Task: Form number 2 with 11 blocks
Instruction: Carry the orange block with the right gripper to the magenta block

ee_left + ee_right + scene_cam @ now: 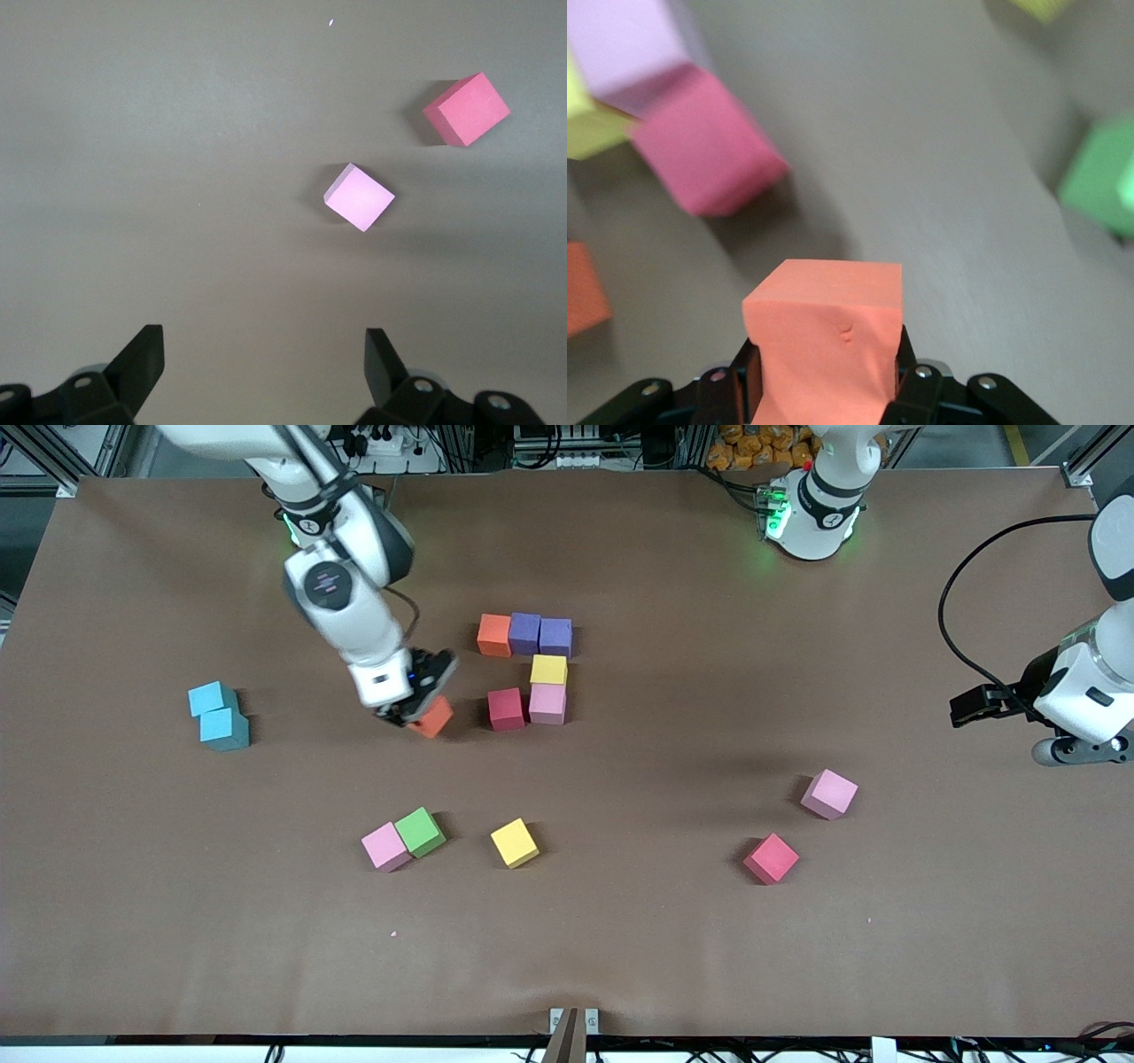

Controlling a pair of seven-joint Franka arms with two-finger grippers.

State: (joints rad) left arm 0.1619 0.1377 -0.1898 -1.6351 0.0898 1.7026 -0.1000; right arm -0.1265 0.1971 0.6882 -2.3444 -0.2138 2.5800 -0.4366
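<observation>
My right gripper [423, 710] is shut on an orange cube [433, 717], which shows at the bottom middle of the right wrist view [824, 341]. It holds the cube low over the table beside the crimson cube [506, 709] of the partial figure, toward the right arm's end. The figure has an orange cube [493, 635], two purple cubes [524, 633] [555, 637], a yellow cube [548, 670] and a pink cube [547, 703]. Nearer the front camera lie loose pink [386, 847], green [419, 832], yellow [515, 842], crimson [771, 858] and pink [830, 794] cubes. My left gripper [983, 704] waits open and empty at the left arm's end.
Two light-blue cubes [213, 698] [224, 729] sit touching at the right arm's end of the table. The left wrist view shows a pink cube [360, 197] and a crimson cube [467, 109] on the brown table [620, 957], apart from the left gripper [264, 354].
</observation>
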